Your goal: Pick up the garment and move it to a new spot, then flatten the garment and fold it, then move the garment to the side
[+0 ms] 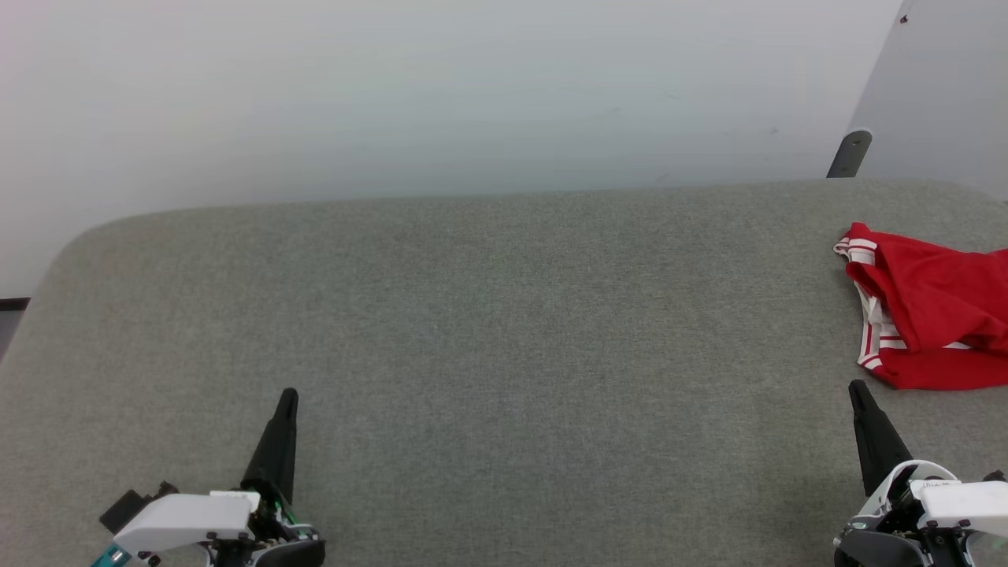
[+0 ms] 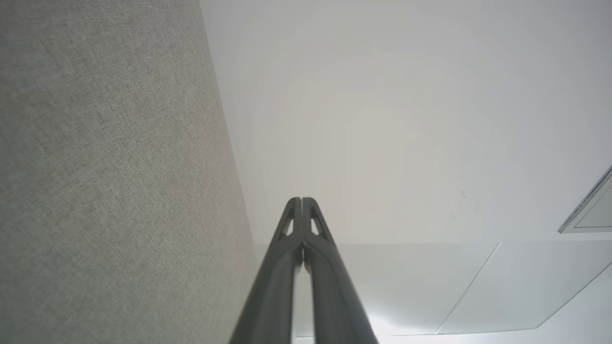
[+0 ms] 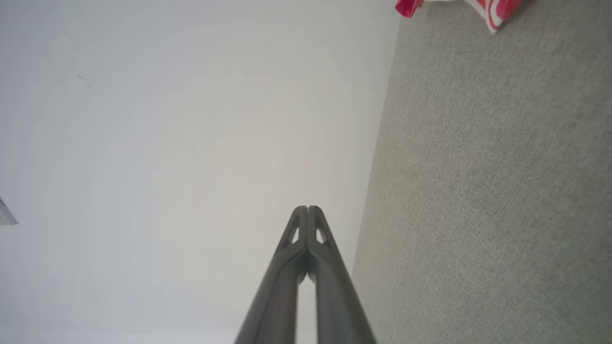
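Both jaws together | garment (image 1: 929, 307) bunched near table (image 1: 504, 315) far-right corner, just beyond right jaws | grey surface wide leftward

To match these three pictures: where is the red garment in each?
Head view: red garment at the right edge, on the grey table.
Right wrist view: its striped trim at the top right.
Left wrist view: grey table left, wall right.
Shared landmark: the grey table.

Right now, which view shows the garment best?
Head view: the garment lies bunched on the table's right side, cropped. Right wrist view catches its striped edge. Left wrist view faces table and wall.
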